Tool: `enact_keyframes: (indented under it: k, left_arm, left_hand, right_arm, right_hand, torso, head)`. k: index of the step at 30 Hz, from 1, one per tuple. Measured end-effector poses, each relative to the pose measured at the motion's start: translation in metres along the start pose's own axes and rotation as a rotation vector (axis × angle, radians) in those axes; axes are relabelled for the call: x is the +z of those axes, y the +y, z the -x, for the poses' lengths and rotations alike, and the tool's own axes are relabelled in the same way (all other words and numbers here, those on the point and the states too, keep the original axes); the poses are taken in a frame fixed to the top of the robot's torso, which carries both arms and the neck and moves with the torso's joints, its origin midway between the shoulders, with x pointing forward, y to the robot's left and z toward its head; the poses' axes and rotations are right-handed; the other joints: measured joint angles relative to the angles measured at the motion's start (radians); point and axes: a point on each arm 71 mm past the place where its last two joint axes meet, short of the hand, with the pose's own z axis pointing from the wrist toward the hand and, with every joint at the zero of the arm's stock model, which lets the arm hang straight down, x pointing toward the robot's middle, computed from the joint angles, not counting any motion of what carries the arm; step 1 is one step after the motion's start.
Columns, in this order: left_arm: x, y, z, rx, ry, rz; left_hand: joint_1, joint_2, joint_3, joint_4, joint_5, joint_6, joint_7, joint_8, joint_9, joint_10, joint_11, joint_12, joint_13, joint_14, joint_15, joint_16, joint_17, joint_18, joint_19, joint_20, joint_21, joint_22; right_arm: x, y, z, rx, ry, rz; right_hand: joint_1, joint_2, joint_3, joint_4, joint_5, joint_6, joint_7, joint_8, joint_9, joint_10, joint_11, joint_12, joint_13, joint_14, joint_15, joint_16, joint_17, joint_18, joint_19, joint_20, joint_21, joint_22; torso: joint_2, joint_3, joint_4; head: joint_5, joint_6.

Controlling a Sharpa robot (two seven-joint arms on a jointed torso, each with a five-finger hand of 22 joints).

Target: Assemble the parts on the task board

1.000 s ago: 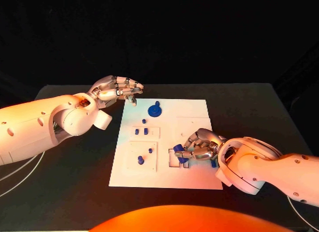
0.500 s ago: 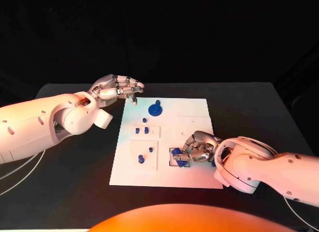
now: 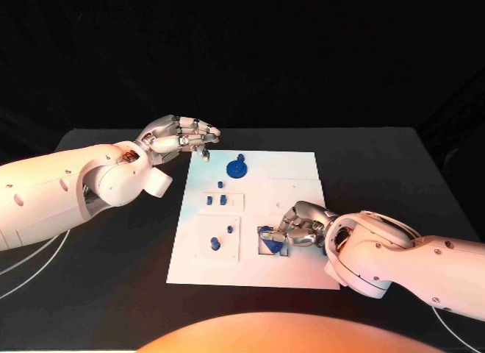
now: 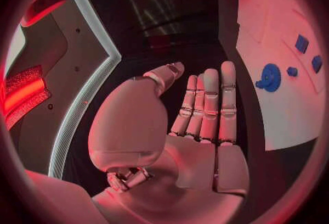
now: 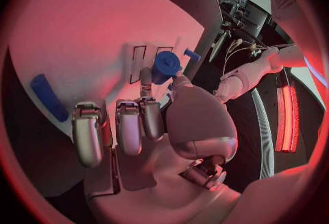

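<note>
**Right hand pinches a blue cylinder over the board's near slots**

From the head view we see the white task board (image 3: 290, 272) lying in the middle of the black table (image 3: 401, 169), with our right hand (image 3: 297, 229) bent down over its near right part. What that hand holds is half hidden there. The right wrist view makes it plain: a blue cylindrical part (image 5: 164, 66) is pinched between thumb and a finger, just beside 2 dark rectangular slots (image 5: 137, 63) in the board, while the other fingers curl in below.

Our left hand (image 3: 179, 136) hovers off the board's far left corner. The left wrist view shows its fingers (image 4: 209, 106) straight, side by side, holding nothing.

On the board in the head view we count 1 round blue disc (image 3: 236, 168) near the far edge, 2 small blue pegs (image 3: 215, 199) side by side mid-left, and 2 more blue pieces (image 3: 215, 240) on the near left panel. The right wrist view adds 1 long blue piece (image 5: 46, 96) lying flat on the board.
</note>
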Motion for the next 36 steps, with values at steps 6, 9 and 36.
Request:
enact_keyframes:
  k: [6, 9, 36]
  left_arm:
    - [0.0, 0.0, 0.0, 0.0, 0.0, 0.0]
    - [0.0, 0.0, 0.0, 0.0, 0.0, 0.001]
    - [0.0, 0.0, 0.001, 0.0, -0.001, 0.004]
  left_hand:
    - [0.0, 0.0, 0.0, 0.0, 0.0, 0.0, 0.0, 0.0, 0.0, 0.0, 0.0, 0.0, 0.0, 0.0, 0.0, 0.0, 0.0, 0.0, 0.0, 0.0, 0.0, 0.0]
    - [0.0, 0.0, 0.0, 0.0, 0.0, 0.0, 0.0, 0.0, 0.0, 0.0, 0.0, 0.0, 0.0, 0.0, 0.0, 0.0, 0.0, 0.0, 0.0, 0.0, 0.0, 0.0]
    - [0.006, 0.006, 0.0, 0.0, 0.0, 0.0, 0.0, 0.0, 0.001, 0.0, 0.0, 0.0, -0.001, -0.004, 0.004, 0.004, -0.001, 0.0, 0.0, 0.0, 0.0, -0.001]
  right_arm:
    - [0.001, -0.001, 0.001, -0.01, -0.013, -0.007]
    - [0.001, 0.0, 0.0, -0.014, -0.014, -0.007]
    - [-0.021, 0.001, -0.001, -0.006, 0.04, 0.08]
  right_hand:
    - [-0.053, 0.016, -0.057, 0.001, -0.085, -0.009, 0.001, 0.01, -0.001, 0.0, 0.0, -0.004, 0.0, 0.0, 0.0, 0.0, 0.0, 0.0, 0.0, 0.0, 0.0, 0.0]
    - [-0.083, 0.001, -0.085, 0.001, -0.114, -0.013, 0.005, 0.015, -0.001, 0.0, 0.0, -0.008, 0.0, 0.0, 0.0, 0.0, 0.0, 0.0, 0.0, 0.0, 0.0, 0.0]
    - [-0.012, 0.05, -0.076, -0.001, -0.087, -0.021, 0.005, 0.038, -0.003, 0.0, 0.0, -0.009, 0.0, 0.0, 0.0, 0.0, 0.0, 0.0, 0.0, 0.0, 0.0, 0.001]
  torso:
    - [0.0, 0.0003, 0.0]
    - [0.0, 0.0002, 0.0]
    - [-0.001, 0.0, -0.0018]
  head:
    - [-0.002, 0.0]
    - [-0.002, 0.001]
    - [-0.003, 0.001]
